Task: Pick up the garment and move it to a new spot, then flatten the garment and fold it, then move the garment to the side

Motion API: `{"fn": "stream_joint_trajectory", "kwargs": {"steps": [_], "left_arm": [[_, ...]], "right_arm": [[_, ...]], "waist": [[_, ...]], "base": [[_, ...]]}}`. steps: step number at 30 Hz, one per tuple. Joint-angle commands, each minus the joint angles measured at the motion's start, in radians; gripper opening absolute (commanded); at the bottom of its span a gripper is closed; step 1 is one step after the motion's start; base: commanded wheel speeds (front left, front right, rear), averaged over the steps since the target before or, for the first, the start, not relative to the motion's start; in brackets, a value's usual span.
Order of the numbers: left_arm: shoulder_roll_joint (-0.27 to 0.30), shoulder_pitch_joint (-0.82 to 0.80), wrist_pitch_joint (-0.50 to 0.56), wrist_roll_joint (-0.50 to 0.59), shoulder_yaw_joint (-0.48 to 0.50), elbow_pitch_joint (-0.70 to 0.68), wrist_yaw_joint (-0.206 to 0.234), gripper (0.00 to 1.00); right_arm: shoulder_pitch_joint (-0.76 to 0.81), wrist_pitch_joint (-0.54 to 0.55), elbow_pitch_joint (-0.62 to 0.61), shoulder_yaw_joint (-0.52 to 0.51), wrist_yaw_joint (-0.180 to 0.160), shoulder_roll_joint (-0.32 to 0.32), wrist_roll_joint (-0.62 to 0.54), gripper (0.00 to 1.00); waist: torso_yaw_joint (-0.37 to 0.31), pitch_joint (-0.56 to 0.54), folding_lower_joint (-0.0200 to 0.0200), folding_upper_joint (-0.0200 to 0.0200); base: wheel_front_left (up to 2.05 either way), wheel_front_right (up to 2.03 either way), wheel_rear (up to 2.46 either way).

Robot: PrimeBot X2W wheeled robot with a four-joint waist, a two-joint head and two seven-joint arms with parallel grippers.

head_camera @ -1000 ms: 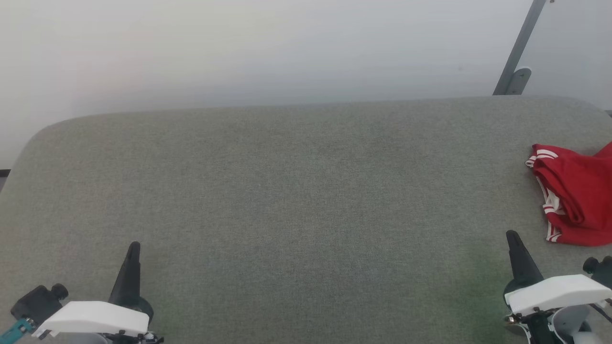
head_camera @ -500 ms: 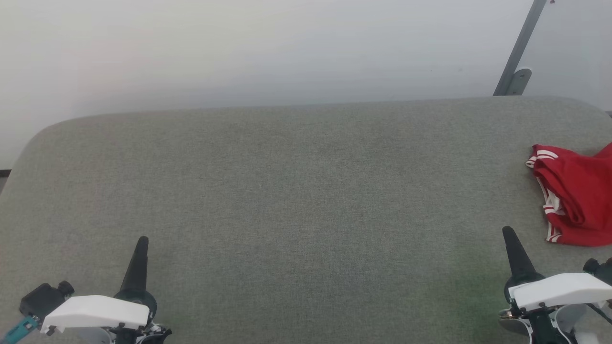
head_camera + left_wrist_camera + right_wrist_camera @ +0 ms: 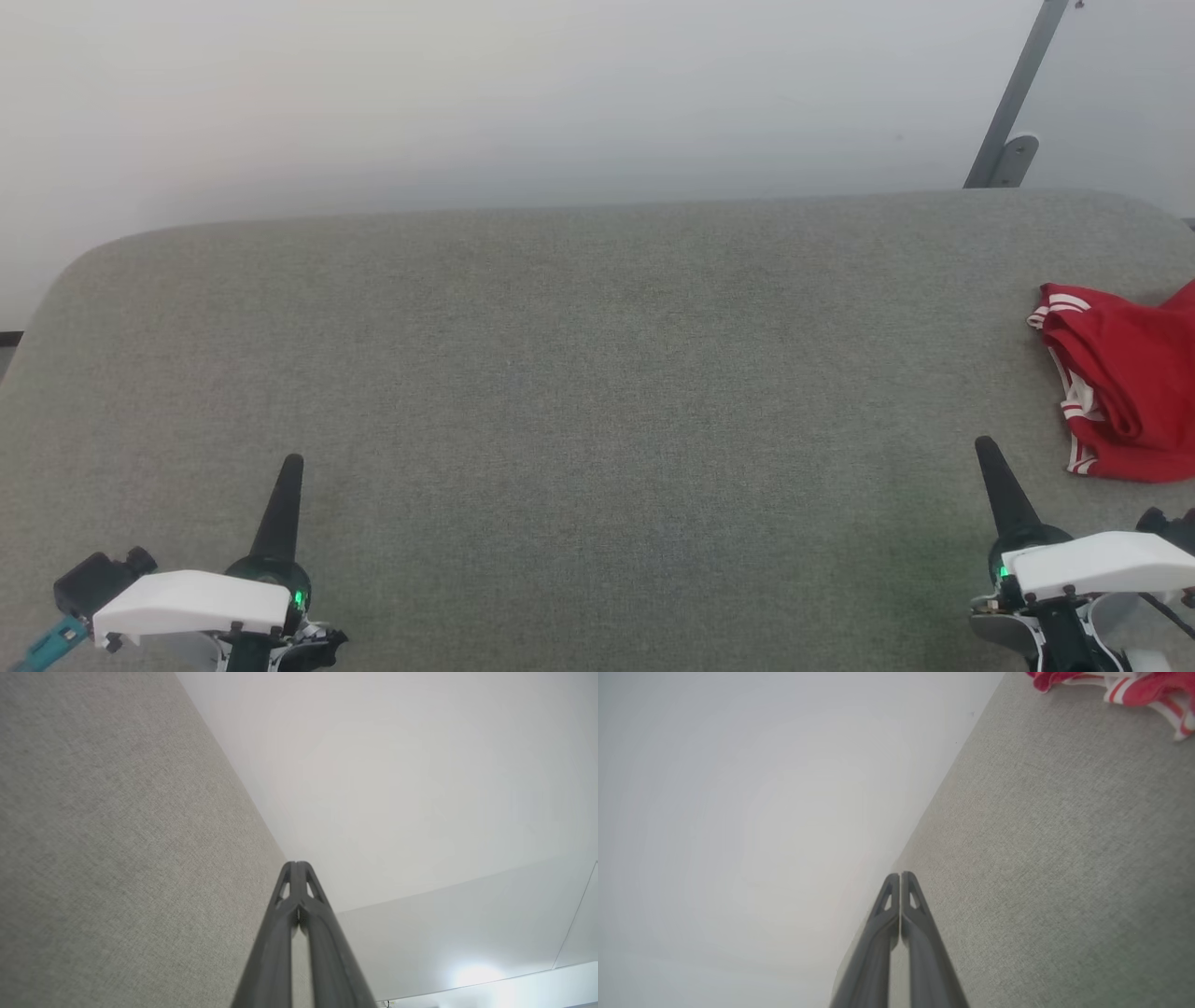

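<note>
The garment (image 3: 1125, 378) is a crumpled red top with red-and-white striped trim, lying at the right edge of the grey fabric table (image 3: 597, 373); part of it runs out of the head view. Its hem also shows in the right wrist view as the garment (image 3: 1120, 683) at the top right. My right gripper (image 3: 983, 445) is shut and empty, a short way in front and left of the garment. Low at the near left, my left gripper (image 3: 294, 462) is shut and holds nothing. In the wrist views the left gripper (image 3: 297, 863) and right gripper (image 3: 899, 874) have their tips pressed together.
A pale wall rises behind the table's far edge. A grey metal bar with a bracket (image 3: 1008, 121) leans at the back right. The table's rounded corners lie at far left and far right.
Both grippers have crept forward up the view, the left one also drifting right and the right one slightly left. The garment has not moved.
</note>
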Motion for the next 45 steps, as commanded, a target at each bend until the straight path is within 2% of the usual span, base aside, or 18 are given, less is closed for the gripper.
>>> {"fn": "stream_joint_trajectory", "kwargs": {"steps": [1,45], "left_arm": [[0.002,-0.022,0.007,-0.015,0.005,-0.007,-0.002,0.00],[-0.066,-0.054,0.098,-0.284,0.018,-0.002,-0.003,0.00]], "right_arm": [[-0.021,0.008,-0.014,-0.003,0.000,0.001,0.021,0.00],[-0.022,0.077,-0.044,-0.006,0.000,0.033,0.353,0.00]], "waist": [[0.000,0.000,0.0000,-0.0001],[0.003,-0.004,0.0000,-0.0001]], "base": [[0.00,0.00,0.00],[0.00,0.00,0.00]]}}
